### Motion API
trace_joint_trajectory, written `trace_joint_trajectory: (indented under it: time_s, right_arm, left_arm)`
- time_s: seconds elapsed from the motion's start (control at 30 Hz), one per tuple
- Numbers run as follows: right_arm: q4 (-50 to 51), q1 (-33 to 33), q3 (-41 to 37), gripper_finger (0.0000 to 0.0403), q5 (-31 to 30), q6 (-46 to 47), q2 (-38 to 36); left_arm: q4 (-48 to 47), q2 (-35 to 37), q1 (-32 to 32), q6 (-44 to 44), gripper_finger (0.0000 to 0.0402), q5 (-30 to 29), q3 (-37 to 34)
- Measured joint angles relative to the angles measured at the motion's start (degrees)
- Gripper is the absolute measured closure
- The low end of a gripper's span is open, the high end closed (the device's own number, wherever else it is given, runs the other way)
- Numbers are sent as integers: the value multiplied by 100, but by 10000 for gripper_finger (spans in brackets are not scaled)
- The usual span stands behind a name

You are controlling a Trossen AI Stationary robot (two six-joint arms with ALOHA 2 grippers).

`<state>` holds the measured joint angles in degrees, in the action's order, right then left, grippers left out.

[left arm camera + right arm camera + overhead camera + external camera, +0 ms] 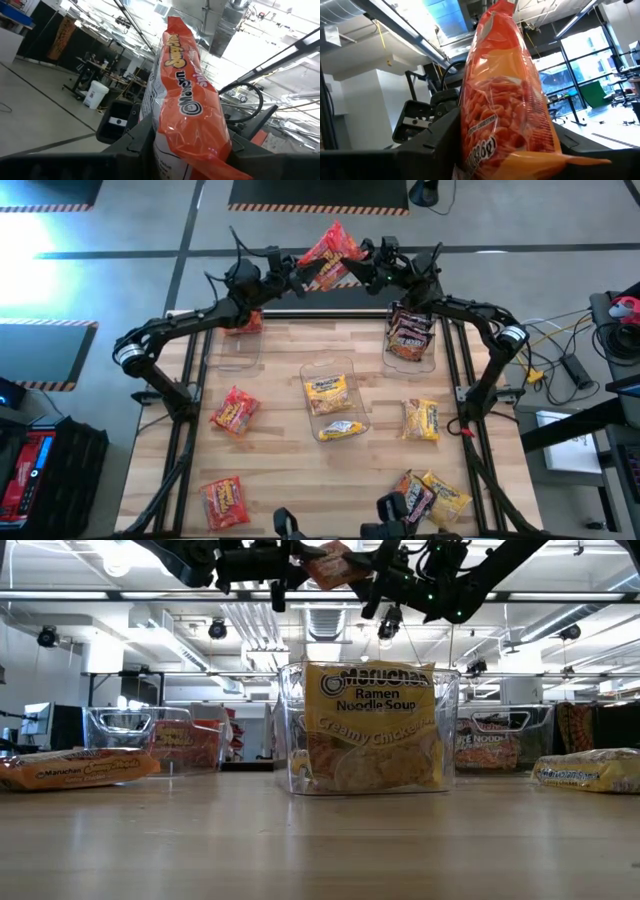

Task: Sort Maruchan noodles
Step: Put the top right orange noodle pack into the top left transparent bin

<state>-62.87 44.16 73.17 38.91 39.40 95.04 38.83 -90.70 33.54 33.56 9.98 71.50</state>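
**A:** Up above the far edge of the table, you have one red packet (328, 252) held in the air between both arms. Your left gripper (297, 277) is clamped on one end of it. Your right gripper (358, 268) has its fingers on either side of the other end.

**B:** Is the right one squeezing it?

**A:** You cannot tell. In the right wrist view the red packet (505, 95) stands between the two dark fingers, but the fingers look a little apart. In the left wrist view the same packet (187, 100) sits tight in the fingers.

**B:** Where are your other noodles?

**A:** Look at the middle of the table. A yellow packet (329, 393) stands in the clear middle bin (327, 366). Another yellow one (340, 430) lies in the near end of that bin. Dark packets (410, 332) stand in the bin on the right (434, 356). One red packet (246, 321) is at the bin on the left (237, 350), under your left arm.

**B:** And loose ones?

**A:** You have two red ones lying on the left side, one (234, 412) nearer the middle and one (224, 502) by the near edge. A yellow one (421, 420) lies on the right. By the near right edge a dark one (412, 498) and a yellow one (446, 496) lie touching.
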Motion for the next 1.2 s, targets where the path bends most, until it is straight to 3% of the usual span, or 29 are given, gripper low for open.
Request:
trace_joint_trajectory:
  time_s: [0.4, 0.83, 1.03, 1.2]
  right_arm:
    - [4, -5, 4, 268, 35, 28, 0]
    - [2, 268, 23, 272, 123, 95, 0]
    - [4, 420, 23, 272, 404, 109, 0]
    - [190, 615, 23, 273, 816, 87, 0]
  left_arm:
    - [-14, -2, 0, -134, 275, -19, 2]
    - [-41, 20, 164, -455, 238, -41, 2]
    - [-39, 25, 360, -491, 220, 272, 2]
    - [-287, 33, 636, -1118, 206, 492, 4]
